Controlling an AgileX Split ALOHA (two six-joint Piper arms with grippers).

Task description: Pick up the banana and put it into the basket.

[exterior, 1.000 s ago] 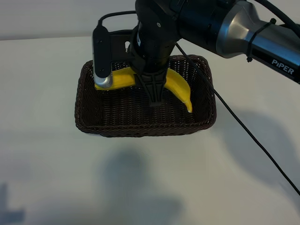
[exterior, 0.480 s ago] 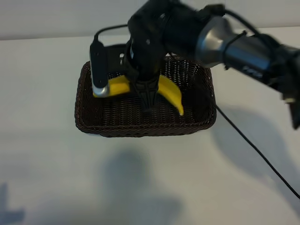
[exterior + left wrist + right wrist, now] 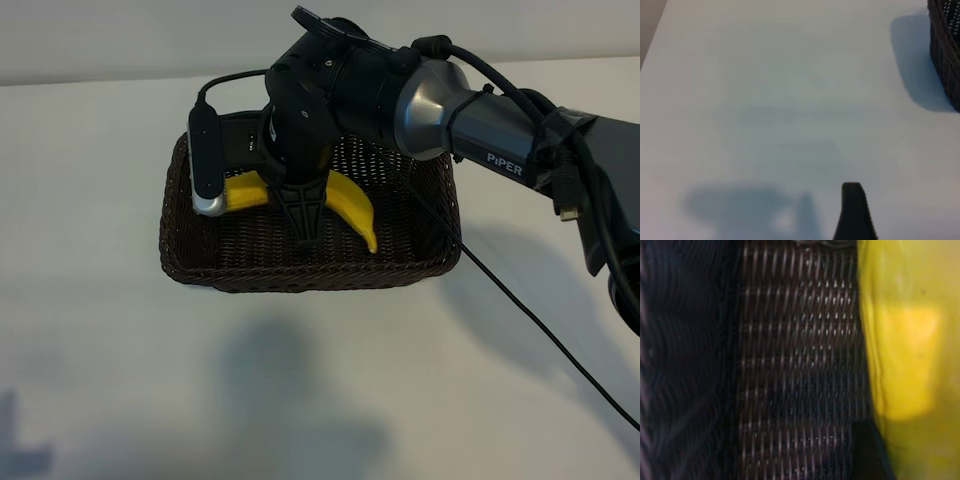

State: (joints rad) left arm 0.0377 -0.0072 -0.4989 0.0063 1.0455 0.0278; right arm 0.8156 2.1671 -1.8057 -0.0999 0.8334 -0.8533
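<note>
The right gripper [image 3: 306, 232] points down into the basket [image 3: 190, 255] in the upper middle of the outside picture, and its fingers are closed on the banana [image 3: 350, 203], about halfway along it. The banana is inside the basket, held across the back half, with its pointed tip toward the right. Whether it sits on the woven floor or hangs just above it cannot be told. The right arm [image 3: 450, 110] is thick, black and silver, and it reaches in from the right edge and bends down over the basket. White letters on the arm say "PIPER". A small camera [image 3: 207, 160] on the wrist hides the left end of the banana. A thin black cable [image 3: 520, 310] runs from the arm down toward the lower right corner. The basket sits on a white table [image 3: 100, 350]. The left gripper [image 3: 854, 212] is out over bare table off to the side of the basket, with its fingers apart and nothing in them.
</note>
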